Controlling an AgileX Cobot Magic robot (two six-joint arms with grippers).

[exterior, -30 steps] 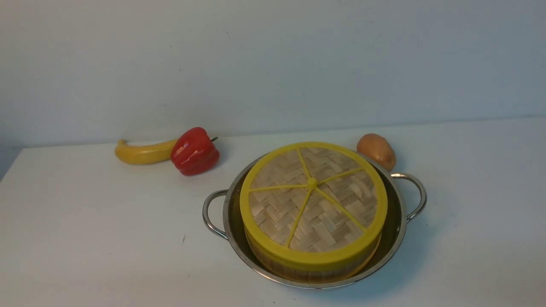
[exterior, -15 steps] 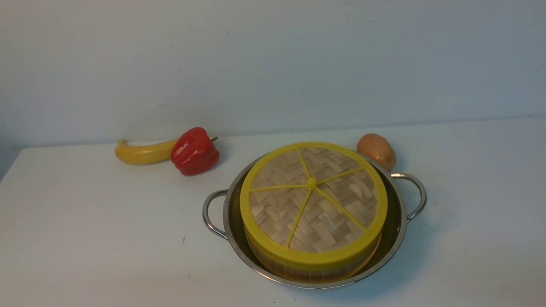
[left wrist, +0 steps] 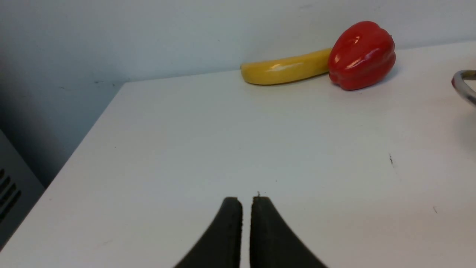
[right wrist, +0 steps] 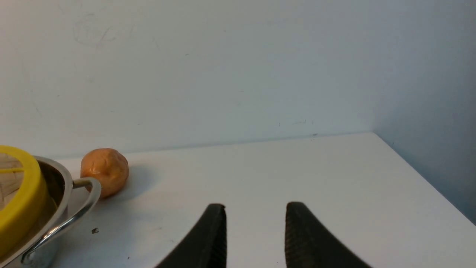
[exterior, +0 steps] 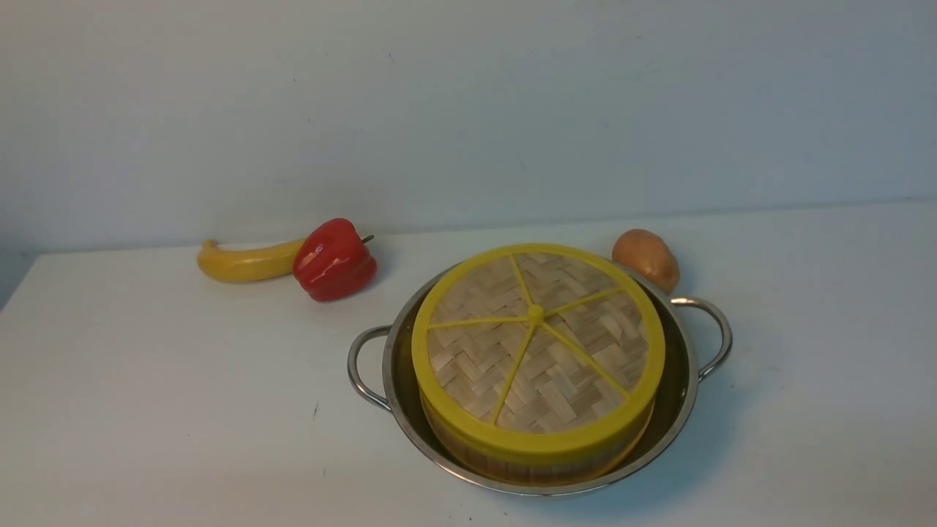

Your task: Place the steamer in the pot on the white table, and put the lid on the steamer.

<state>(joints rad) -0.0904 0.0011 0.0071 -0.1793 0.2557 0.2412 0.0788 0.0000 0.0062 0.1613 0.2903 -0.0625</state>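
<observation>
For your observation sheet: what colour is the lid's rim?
Yellow, around the woven bamboo lid; clearest in the front view.

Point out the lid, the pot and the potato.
lid (exterior: pixel 536 313): front view, on its yellow centre knob.
pot (exterior: pixel 718 333): front view, on the loop handle at the robot's right.
potato (exterior: pixel 646 258): front view, on the middle of its brown skin.

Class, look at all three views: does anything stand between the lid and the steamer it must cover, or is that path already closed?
Nothing visible does. The lid already sits on the steamer, which stands inside the pot. The potato lies behind the pot, out of the way.
</observation>
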